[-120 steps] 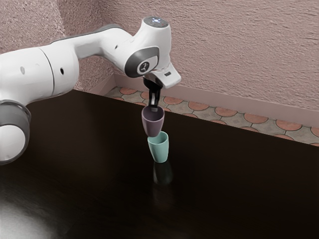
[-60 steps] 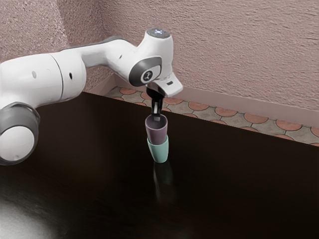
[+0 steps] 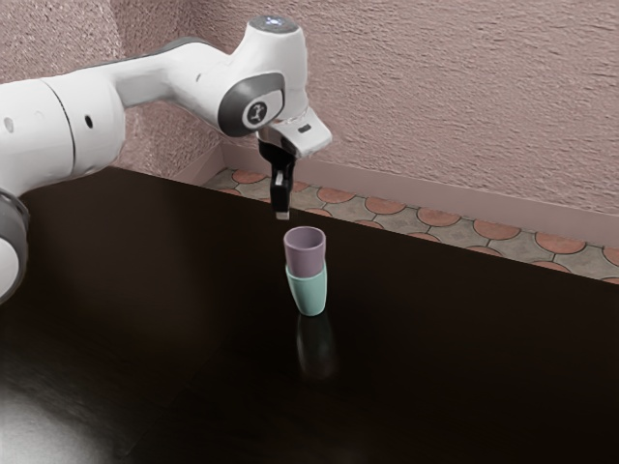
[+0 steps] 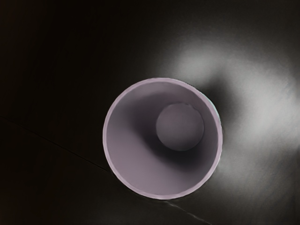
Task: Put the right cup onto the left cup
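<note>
Raised jaws clear of purple cup [image 3: 306, 256], nested in green cup [image 3: 309, 293]; can't tell jaws' spread. Probably light, stiff: pinch rim [image 4: 106, 137].

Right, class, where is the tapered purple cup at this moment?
The purple cup sits partly inside the tapered mint-green cup on the glossy dark table, lower than the black gripper and slightly toward the exterior view's right.

The top cup [image 3: 306, 255] is soft purple, the bottom cup [image 3: 309, 293] minty green. The tabletop [image 3: 445, 358] is almost black. The arm [image 3: 276, 58] is white and grey, the gripper [image 3: 282, 213] black. Past the tabletop's far edge, the floor [image 3: 498, 231] has reddish rounds on grey.
</note>
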### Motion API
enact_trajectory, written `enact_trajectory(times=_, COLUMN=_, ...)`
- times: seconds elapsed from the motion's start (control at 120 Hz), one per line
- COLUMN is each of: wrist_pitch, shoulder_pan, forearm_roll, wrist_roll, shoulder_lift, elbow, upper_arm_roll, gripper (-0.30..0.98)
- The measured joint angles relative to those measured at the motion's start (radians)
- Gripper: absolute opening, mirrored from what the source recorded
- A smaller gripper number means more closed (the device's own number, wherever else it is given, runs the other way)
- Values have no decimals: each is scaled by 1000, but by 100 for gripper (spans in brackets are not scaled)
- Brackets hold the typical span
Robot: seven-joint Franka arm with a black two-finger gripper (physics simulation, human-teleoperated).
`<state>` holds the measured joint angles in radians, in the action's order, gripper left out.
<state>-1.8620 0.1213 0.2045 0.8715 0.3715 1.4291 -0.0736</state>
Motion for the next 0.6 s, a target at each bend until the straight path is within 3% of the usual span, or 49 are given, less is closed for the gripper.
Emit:
enact_trajectory(times=0.35, wrist_pitch=159, shoulder_pan=-43, forearm_roll=-95, wrist_roll=3, shoulder_lift=-307, elbow=158, upper_arm_roll=66, gripper=67)
enact_trajectory(times=0.6, wrist_pitch=233, shoulder_pan=-59, forearm_roll=-109, wrist_roll=1, shoulder_lift=-338, elbow=148, upper_arm_roll=75, gripper=68)
